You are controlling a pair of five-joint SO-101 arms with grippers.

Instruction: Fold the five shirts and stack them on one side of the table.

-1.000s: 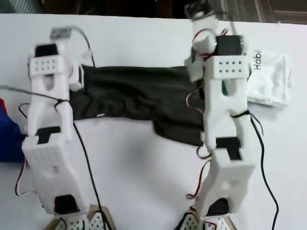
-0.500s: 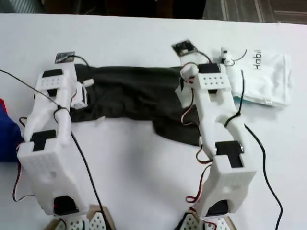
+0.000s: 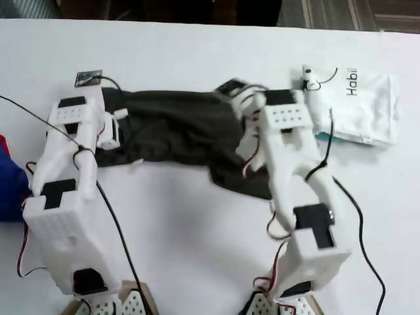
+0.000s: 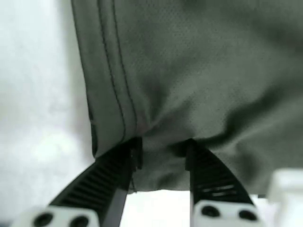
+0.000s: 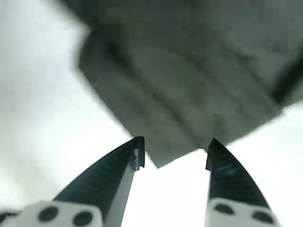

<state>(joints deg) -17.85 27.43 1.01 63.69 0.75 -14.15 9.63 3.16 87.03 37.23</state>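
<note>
Slipping of the hem is judged the main risk. The dark grey-green cloth shirt [image 3: 177, 128] is spread in a long band across the middle of the high view on the flat white table [image 3: 197, 249], with one loose flap reaching toward the lower right of the band. At the band's left end the left gripper [image 4: 162, 150] is seen closed part-way onto the stitched hem. Its black ribbed fingers [image 4: 113, 172] are held a little apart by the cloth bunched between them, and creases are drawn toward that pinch. Only a shallow bite near the edge appears to be taken, so the hem could be dragged out by a quick lift or pull.

The right gripper [image 5: 173, 153] is set over a corner of the shirt near the upper middle of the high view, its fingers spread wide with nothing held (bare table is seen between the tips). If it were closed from there, only the very tip of the corner might be caught, or no cloth at all. The fold would then be carried by one arm alone and laid skewed.

A white folded fabric bundle [image 3: 364, 105] lies just beside the right arm at the upper right, and a blue cloth heap [image 3: 10, 180] is at the left edge. Either could be snagged or pushed by a wide swing. The loose flap could also be trapped under the fold.
</note>
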